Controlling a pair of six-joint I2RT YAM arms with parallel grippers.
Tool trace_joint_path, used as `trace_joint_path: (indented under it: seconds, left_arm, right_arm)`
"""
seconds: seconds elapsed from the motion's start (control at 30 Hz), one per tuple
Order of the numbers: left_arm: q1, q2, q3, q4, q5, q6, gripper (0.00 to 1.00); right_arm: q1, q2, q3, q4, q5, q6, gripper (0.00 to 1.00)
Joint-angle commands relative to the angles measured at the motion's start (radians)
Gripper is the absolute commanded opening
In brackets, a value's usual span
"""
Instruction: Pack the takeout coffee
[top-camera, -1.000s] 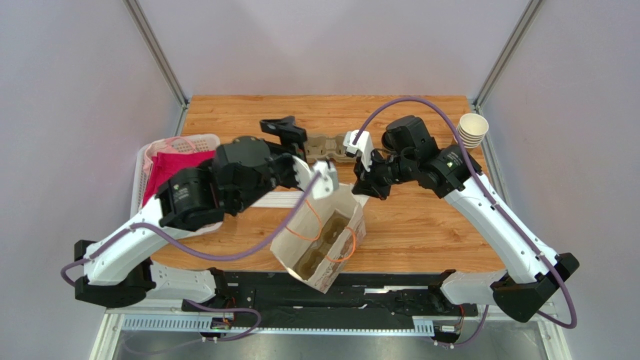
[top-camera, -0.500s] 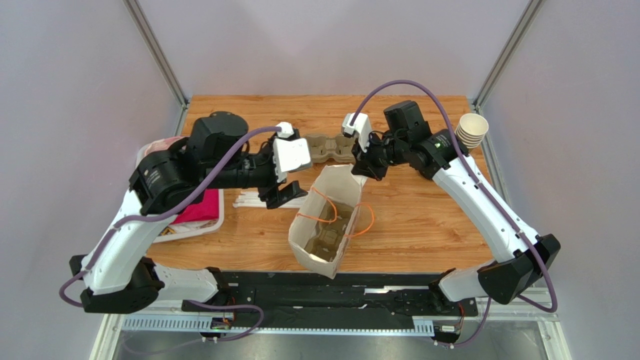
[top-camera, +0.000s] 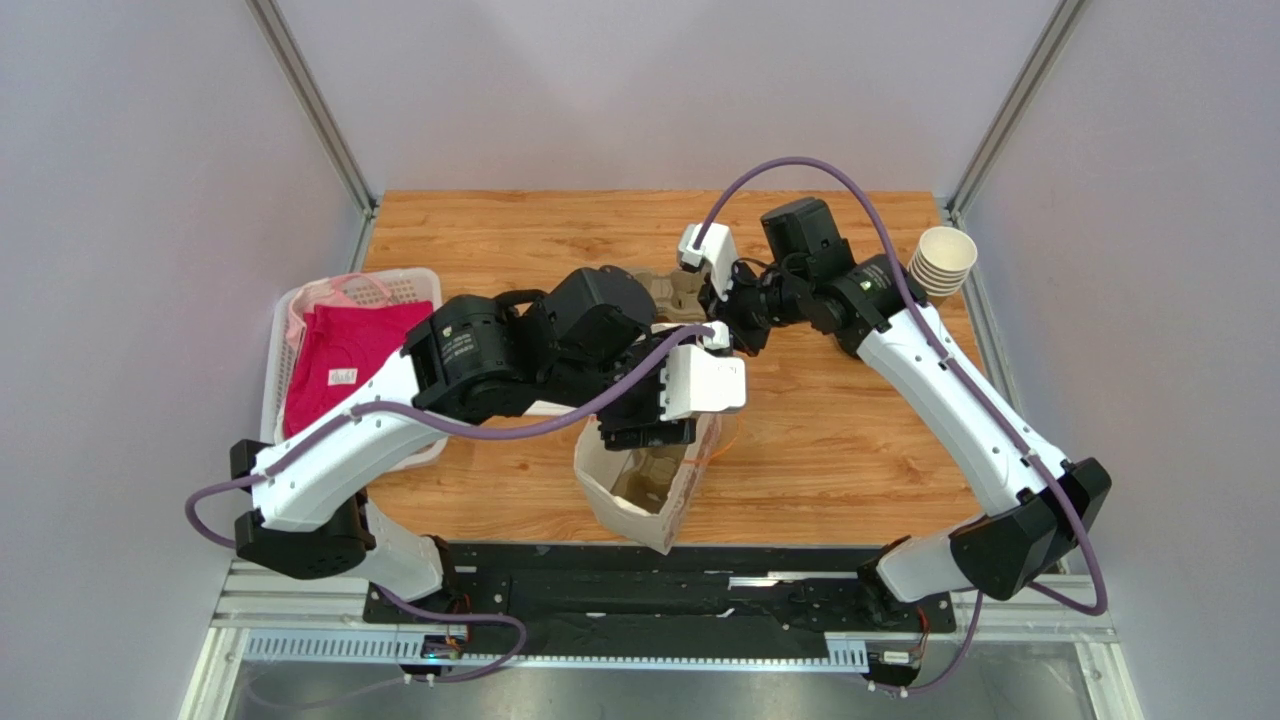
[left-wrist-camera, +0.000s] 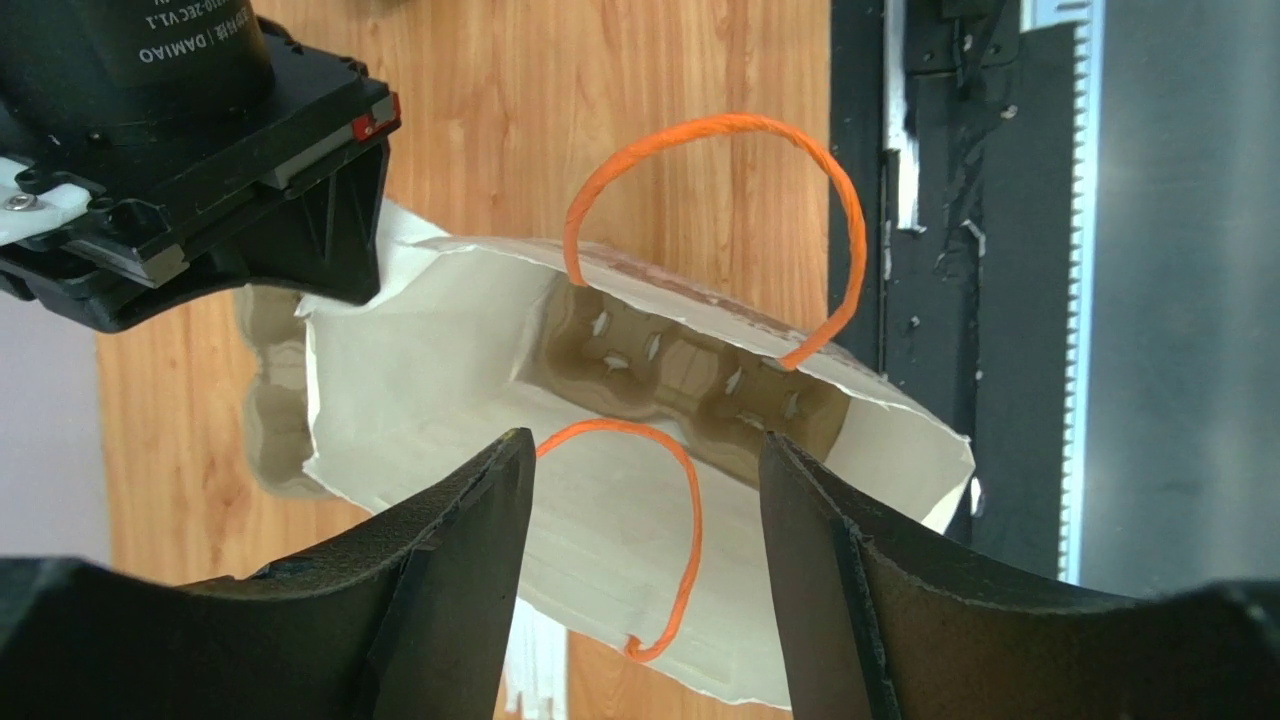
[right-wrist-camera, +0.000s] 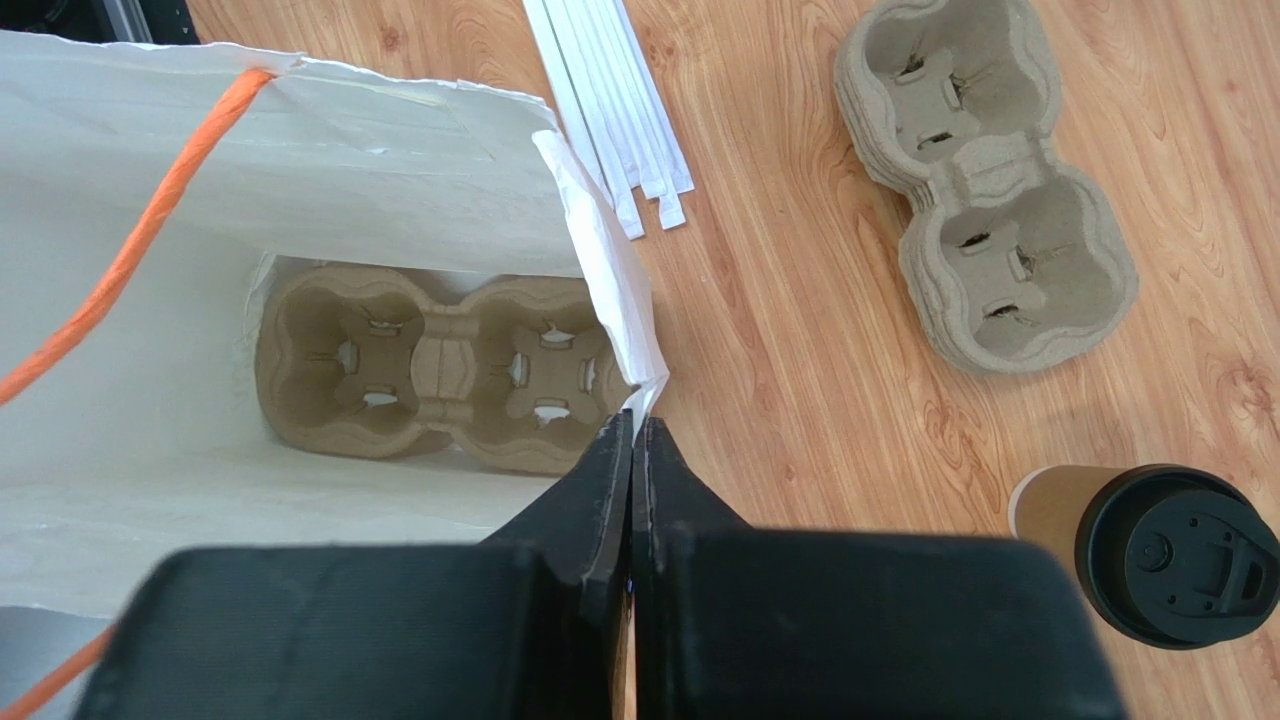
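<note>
From above, my left arm (top-camera: 496, 360) has swung over the bag (top-camera: 631, 503). Left wrist: left fingers (left-wrist-camera: 451, 570) open, over a handle at the bag's rim. Right wrist: right fingers (right-wrist-camera: 601, 495) pinch that rim. The coffee (right-wrist-camera: 1165, 548) stands outside the bag; probably light and crushable, so grip below the lid.

a: we enter the table (right-wrist-camera: 842, 345) as wood, smooth, lightly glossy, grain showing.
b: agreed. paper bag (right-wrist-camera: 376, 165): white paper, matt, creased. its handles (left-wrist-camera: 721, 123): orange twisted cord.
a: the bagged carrier (right-wrist-camera: 436, 368) and the loose carrier (right-wrist-camera: 984, 225): moulded pulp, rough, matt.
b: takeout coffee (right-wrist-camera: 1120, 540): we list a matt brown paper cup; lid (right-wrist-camera: 1187, 558), black plastic, soft sheen.
a: basket (top-camera: 376, 279): white plastic. cloth (top-camera: 338, 360): pink fabric.
</note>
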Motion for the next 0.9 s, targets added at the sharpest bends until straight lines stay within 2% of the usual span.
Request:
trace_joint_path:
  seconds: [0.0,0.17,0.23,0.37,0.5,0.6,0.87]
  left_arm:
    - [-0.006,0.033,-0.002,-0.026,-0.128,0.049,0.61]
    - [-0.004,0.056,-0.023,-0.057,-0.161,0.052,0.43]
    - [-0.004,0.048,-0.028,-0.057,-0.152,0.053,0.43]
    - [-0.006,0.03,-0.022,-0.049,-0.112,0.059,0.55]
    - [-0.004,0.048,-0.017,-0.081,-0.121,0.052,0.54]
    - [-0.004,0.022,-0.019,-0.025,-0.129,0.033,0.57]
    - [-0.007,0.044,0.127,-0.032,-0.099,0.003,0.6]
  right_arm:
    - [-0.017,0.002,0.032,0.053,-0.01,-0.022,0.0]
    - [-0.023,0.002,0.028,0.053,-0.016,-0.023,0.0]
    - [-0.025,0.001,0.028,0.053,-0.018,-0.026,0.0]
    - [-0.026,0.004,0.025,0.053,-0.022,-0.029,0.0]
    - [-0.028,-0.001,0.022,0.053,-0.022,-0.032,0.0]
    - [-0.029,-0.004,0.017,0.053,-0.028,-0.031,0.0]
    - [-0.029,-0.004,0.02,0.053,-0.033,-0.028,0.0]
